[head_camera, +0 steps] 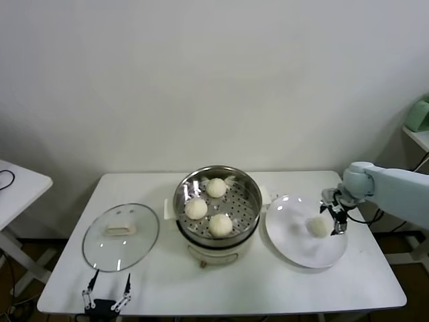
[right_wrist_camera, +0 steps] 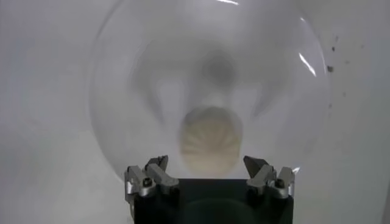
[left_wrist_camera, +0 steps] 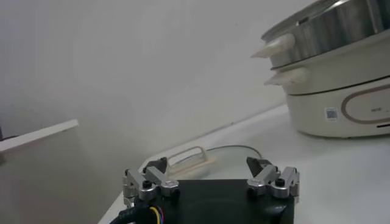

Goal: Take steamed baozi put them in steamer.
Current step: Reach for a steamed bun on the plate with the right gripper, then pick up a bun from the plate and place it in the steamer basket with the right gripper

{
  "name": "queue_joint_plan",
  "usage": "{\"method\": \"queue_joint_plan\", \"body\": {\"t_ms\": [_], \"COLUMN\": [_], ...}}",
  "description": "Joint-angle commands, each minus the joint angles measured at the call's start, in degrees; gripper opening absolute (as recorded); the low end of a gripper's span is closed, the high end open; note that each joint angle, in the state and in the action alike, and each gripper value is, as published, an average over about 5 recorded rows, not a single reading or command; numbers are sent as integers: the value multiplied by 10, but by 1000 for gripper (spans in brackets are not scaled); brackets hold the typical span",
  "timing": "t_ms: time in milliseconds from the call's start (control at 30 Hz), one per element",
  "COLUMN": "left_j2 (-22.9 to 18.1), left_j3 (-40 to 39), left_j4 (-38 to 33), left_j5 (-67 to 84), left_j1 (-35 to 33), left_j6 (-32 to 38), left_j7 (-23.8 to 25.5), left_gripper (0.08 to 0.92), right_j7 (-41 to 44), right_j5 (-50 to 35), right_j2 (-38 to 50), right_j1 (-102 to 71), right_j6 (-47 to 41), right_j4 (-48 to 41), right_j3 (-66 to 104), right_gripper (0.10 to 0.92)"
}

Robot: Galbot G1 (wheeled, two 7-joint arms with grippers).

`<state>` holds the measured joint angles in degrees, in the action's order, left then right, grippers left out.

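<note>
Three steamed baozi (head_camera: 216, 187) sit on the perforated tray inside the steamer (head_camera: 249, 213), which stands mid-worktop (head_camera: 281, 285) on its cream base. A fourth bun, the last baozi (head_camera: 317, 227), lies on the white plate (head_camera: 295, 245) just to the robot's right of the steamer. The right tool (head_camera: 335, 218) hangs right above that bun, its fingers (right_wrist_camera: 265, 171) spread apart on either side and gripping nothing. The glass lid (head_camera: 120, 236) lies flat on the steamer's other side. Near the worktop's front edge, by the lid, the left tool (head_camera: 106, 292) waits with its fingers (left_wrist_camera: 265, 172) apart and empty.
</note>
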<state>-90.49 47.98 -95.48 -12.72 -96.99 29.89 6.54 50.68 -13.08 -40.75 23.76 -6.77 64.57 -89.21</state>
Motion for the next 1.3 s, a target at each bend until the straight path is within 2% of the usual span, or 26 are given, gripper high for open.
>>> {"method": "queue_joint_plan", "body": {"t_ms": [33, 267, 500, 633, 833, 1067, 1300], "left_j2": [1, 1, 0, -1, 0, 2, 3], "left_j3": [1, 3, 2, 1, 0, 0, -4], "left_j4": [2, 3, 1, -2, -8, -12, -15], "left_j5": [-1, 0, -1, -1, 0, 1, 1], "left_j1": [1, 3, 2, 1, 1, 3, 6], "left_j6": [1, 1, 1, 1, 0, -3, -4], "left_j7": [0, -1, -2, -2, -2, 0, 1], "left_gripper": [823, 823, 823, 823, 823, 823, 823], "right_j7": [-5, -7, -8, -9, 3, 34, 27], "right_j5": [21, 23, 25, 5, -99, -234, -321], "right_j2": [-12, -18, -13, 5, 20, -14, -62], "right_j1": [-69, -80, -68, -3, 228, 461, 522], "right_j6": [-2, 1, 1, -1, -10, -26, -62], "right_j4": [-47, -56, -42, 4, 123, 222, 278], "right_j3": [59, 71, 71, 32, -139, -252, -235], "right_gripper": [823, 794, 606, 531, 526, 537, 543]}}
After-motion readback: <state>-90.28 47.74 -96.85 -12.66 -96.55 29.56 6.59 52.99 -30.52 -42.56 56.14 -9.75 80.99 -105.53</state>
